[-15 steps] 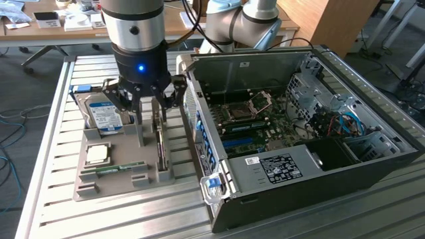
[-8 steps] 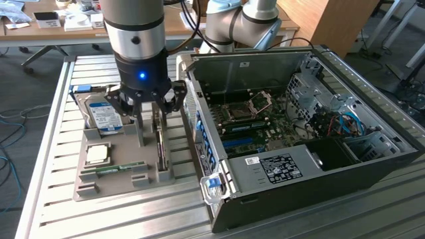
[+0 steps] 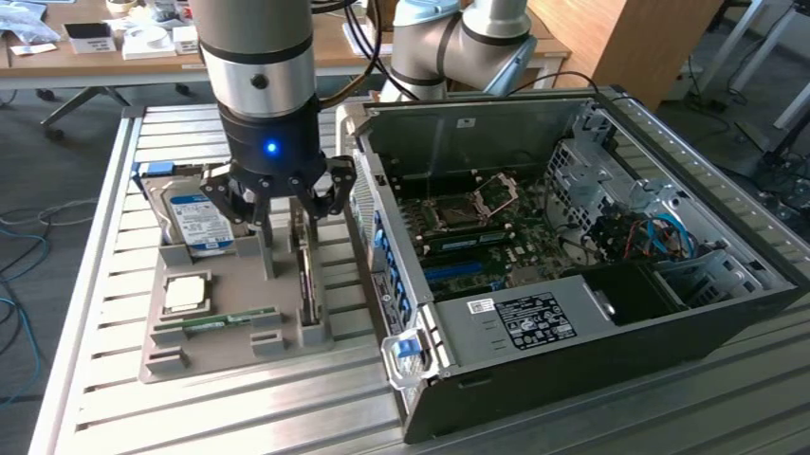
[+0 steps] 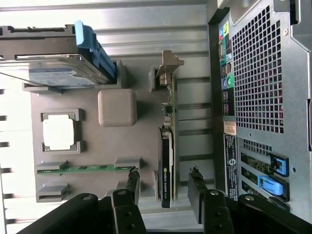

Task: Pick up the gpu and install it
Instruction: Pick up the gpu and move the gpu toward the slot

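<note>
End effector [image 3: 291, 210] hangs open, fingers spread, above the grey tray [image 3: 228, 365] on the slatted bench [image 3: 89, 398], seen in the exterior view. The gpu [image 3: 307, 280] stands on edge in the tray just below the fingers, between the hard drive [image 3: 196, 223] on the exterior view's left and the open case [image 3: 570, 246] on its right. A processor [image 3: 188, 292] and memory stick [image 3: 228, 319] also lie in the tray.

Wrist view: two dark fingers [image 4: 132, 183] flank the gpu [image 4: 166, 161], apart from both its faces. Its metal bracket [image 4: 168, 66] sits at the far end, near the case's grille [image 4: 256, 73].
</note>
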You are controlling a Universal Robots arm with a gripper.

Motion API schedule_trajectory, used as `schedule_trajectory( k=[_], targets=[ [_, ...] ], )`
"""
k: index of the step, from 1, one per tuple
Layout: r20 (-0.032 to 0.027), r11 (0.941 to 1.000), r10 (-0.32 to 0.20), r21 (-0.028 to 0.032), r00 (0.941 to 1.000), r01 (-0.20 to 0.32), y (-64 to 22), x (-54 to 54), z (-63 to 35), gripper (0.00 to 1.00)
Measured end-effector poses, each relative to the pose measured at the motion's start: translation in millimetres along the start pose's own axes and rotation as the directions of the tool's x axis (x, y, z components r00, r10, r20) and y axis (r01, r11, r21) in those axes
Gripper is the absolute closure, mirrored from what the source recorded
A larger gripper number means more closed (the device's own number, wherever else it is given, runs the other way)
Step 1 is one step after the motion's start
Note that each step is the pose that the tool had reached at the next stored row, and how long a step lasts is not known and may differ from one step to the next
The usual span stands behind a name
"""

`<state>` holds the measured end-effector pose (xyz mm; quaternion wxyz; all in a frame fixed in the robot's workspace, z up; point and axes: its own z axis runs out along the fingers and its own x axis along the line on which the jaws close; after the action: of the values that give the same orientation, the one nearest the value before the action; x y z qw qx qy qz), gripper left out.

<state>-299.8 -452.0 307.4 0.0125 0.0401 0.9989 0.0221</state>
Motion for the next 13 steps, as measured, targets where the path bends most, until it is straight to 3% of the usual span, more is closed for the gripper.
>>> schedule_trajectory(
  k=[13],
  targets=[
    [-0.0001,1.0,0.0,0.0001,1.0,0.0,-0.9,0.5,20.7,0.47]
  ],
)
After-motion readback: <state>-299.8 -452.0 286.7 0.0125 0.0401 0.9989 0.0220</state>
